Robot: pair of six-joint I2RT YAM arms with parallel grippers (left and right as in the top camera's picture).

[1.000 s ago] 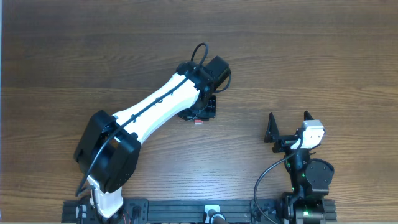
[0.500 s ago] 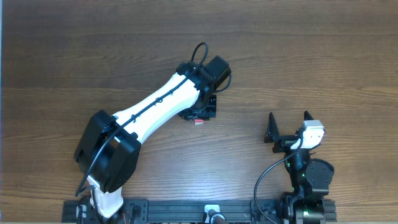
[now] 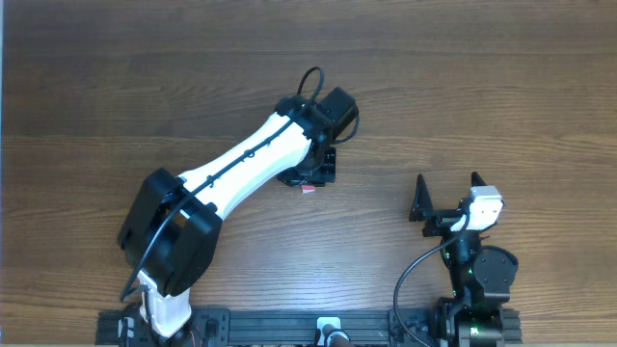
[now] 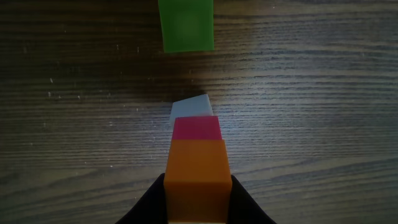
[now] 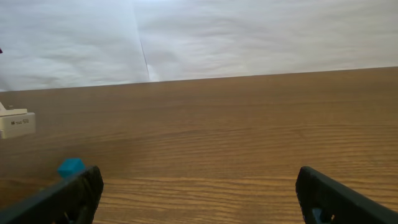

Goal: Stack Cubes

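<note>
Orange cube (image 4: 198,171) sat clamped in my left gripper (image 4: 198,208), red cube (image 4: 196,128) just past it, pale cube (image 4: 191,107) next, green cube (image 4: 186,25) farther off, apart. My right gripper (image 3: 446,193) hung spread wide, holding nothing.

Overhead plus two wrist views; common table (image 3: 501,87)

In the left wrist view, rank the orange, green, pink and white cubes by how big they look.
1. orange cube, nearest the camera
2. green cube, cut by the edge
3. pink cube, partly hidden
4. white cube, partly hidden; close to pink, so unsure
</note>
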